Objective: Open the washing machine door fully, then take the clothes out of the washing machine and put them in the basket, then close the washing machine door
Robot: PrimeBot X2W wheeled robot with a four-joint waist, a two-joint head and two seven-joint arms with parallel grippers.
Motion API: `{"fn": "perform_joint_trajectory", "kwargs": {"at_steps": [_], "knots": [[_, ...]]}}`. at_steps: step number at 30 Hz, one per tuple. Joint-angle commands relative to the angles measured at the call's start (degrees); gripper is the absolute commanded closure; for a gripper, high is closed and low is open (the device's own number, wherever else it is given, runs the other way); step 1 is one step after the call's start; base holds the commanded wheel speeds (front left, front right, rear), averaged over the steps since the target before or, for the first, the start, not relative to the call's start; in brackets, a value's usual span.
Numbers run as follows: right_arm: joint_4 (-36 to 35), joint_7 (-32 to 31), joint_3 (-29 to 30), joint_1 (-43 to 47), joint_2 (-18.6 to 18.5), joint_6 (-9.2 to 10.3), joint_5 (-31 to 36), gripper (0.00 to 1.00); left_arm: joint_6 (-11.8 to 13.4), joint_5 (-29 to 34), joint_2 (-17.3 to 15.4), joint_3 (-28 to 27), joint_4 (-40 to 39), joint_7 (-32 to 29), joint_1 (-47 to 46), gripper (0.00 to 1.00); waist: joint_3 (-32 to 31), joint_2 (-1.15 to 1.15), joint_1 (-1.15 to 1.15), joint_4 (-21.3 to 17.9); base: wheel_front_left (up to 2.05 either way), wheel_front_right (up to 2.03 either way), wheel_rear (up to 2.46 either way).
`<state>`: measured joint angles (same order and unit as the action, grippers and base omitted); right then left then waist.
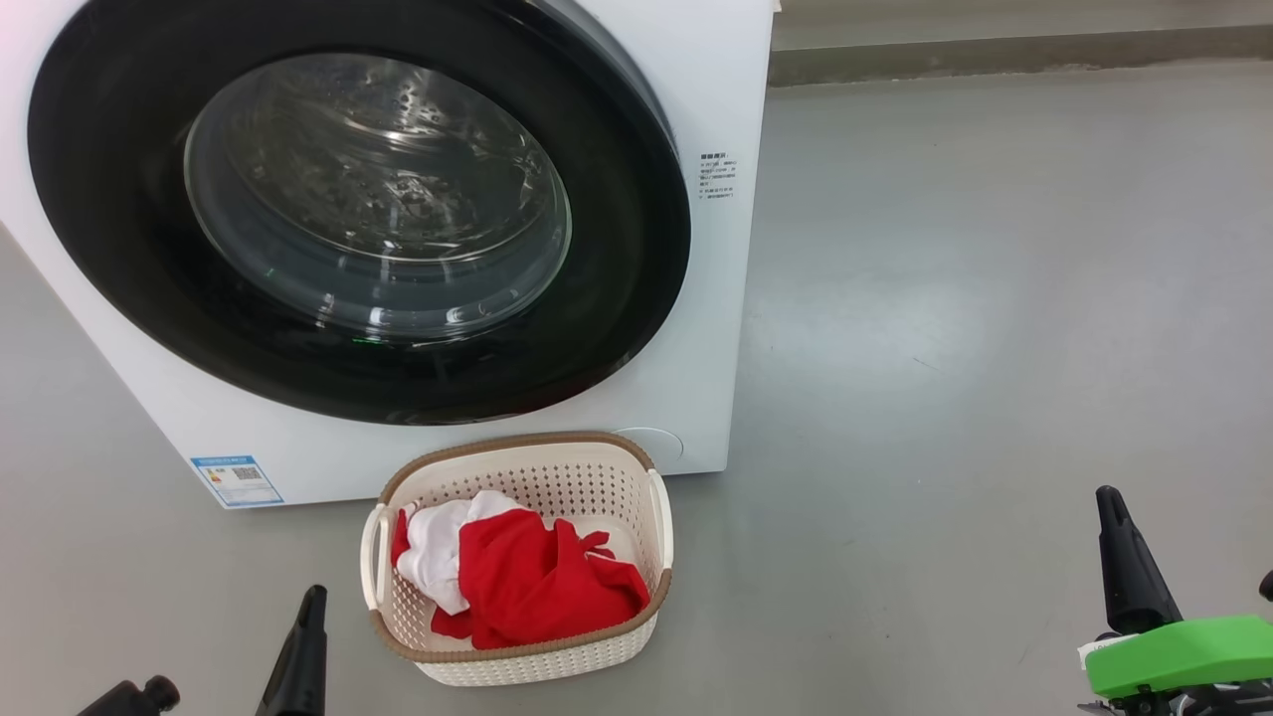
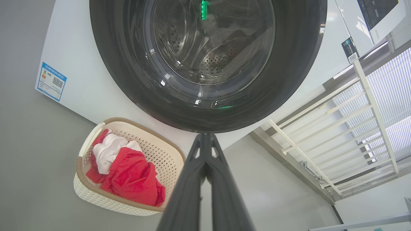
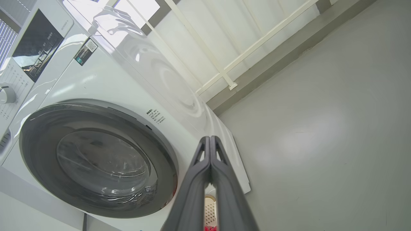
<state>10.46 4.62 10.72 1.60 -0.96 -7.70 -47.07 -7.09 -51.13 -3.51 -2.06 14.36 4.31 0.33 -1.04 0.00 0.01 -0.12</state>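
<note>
The washing machine (image 1: 716, 328) is a big white box, and its round black-rimmed door (image 1: 358, 209) lies shut against the front. Through the glass I see bare steel drum (image 2: 212, 48). Red and white clothes (image 1: 517, 577) lie heaped in the cream basket (image 1: 656, 527) on the floor right in front of the machine. My left gripper (image 1: 310, 607) is low at the left of the basket, shut and empty, its fingers (image 2: 205, 144) pressed together. My right gripper (image 1: 1114, 507) hangs at the far right over bare floor, shut with nothing in it, fingers (image 3: 210, 144) touching.
Grey floor (image 1: 945, 348) spreads to the right of the machine up to a low kerb (image 1: 995, 55). A white railing (image 2: 321, 128) stands beyond the machine's side. A blue label (image 1: 237, 480) marks the machine's lower left corner.
</note>
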Motion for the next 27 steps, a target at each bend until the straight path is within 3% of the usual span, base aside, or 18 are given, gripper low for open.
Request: {"fn": "perform_joint_trajectory", "kwargs": {"at_steps": [1, 27], "knots": [[-1.1, -0.4, -0.7, -2.7, -1.0, 0.10, -2.3, 1.00, -0.2, -1.9, -0.4, -1.4, -1.2, -0.4, -2.8, 1.00, 0.0, 0.00, -0.01, 0.0, 0.00, 0.00, 0.00], [0.8, -4.8, -2.1, -4.8, -1.4, 0.14, -19.8, 1.00, -0.3, -18.0, 0.0, -2.7, -0.8, -4.7, -4.3, 1.00, 0.5, 0.00, -0.01, 0.1, 0.00, 0.00, 0.00]]}}
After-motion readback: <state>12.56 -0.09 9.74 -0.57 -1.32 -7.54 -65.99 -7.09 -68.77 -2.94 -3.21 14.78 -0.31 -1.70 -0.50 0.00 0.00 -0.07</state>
